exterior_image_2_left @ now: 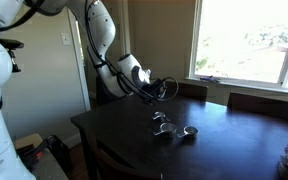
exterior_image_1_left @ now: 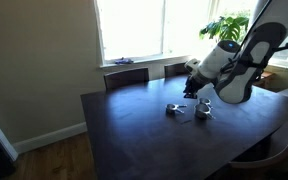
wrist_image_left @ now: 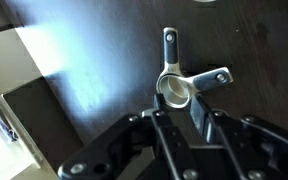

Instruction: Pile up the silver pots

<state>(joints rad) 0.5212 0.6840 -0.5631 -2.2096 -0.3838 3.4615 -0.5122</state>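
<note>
On the dark surface (exterior_image_1_left: 124, 135) the silver pots show as three small shiny spots near the middle. In an exterior view a left spot (exterior_image_1_left: 173, 109) and a right spot (exterior_image_1_left: 202, 113) sit near each other but apart. The gripper (exterior_image_1_left: 190, 92) hangs above the gap between them, clear of the surface, on the white arm (exterior_image_1_left: 234, 60) that reaches in from the right edge. The other exterior view shows three spots, with the gripper (exterior_image_2_left: 155, 101) raised over the left one.

In the wrist view a stacked pair (wrist_image_left: 174, 90) lies on the surface just beyond the fingers (wrist_image_left: 197, 112), slightly left of the shiny fingertip. Its round open mouth faces the camera. One handle (wrist_image_left: 169, 45) has its long axis straight up the picture, pointing to the top edge. The other handle (wrist_image_left: 214, 77) points right and tilts a little upward, so the two stand roughly at a right angle.

Which of the three spots in the exterior views is this stack cannot be told.

The pots rest on the surface rather than in the fingers. The fingers stand partly open.
</note>
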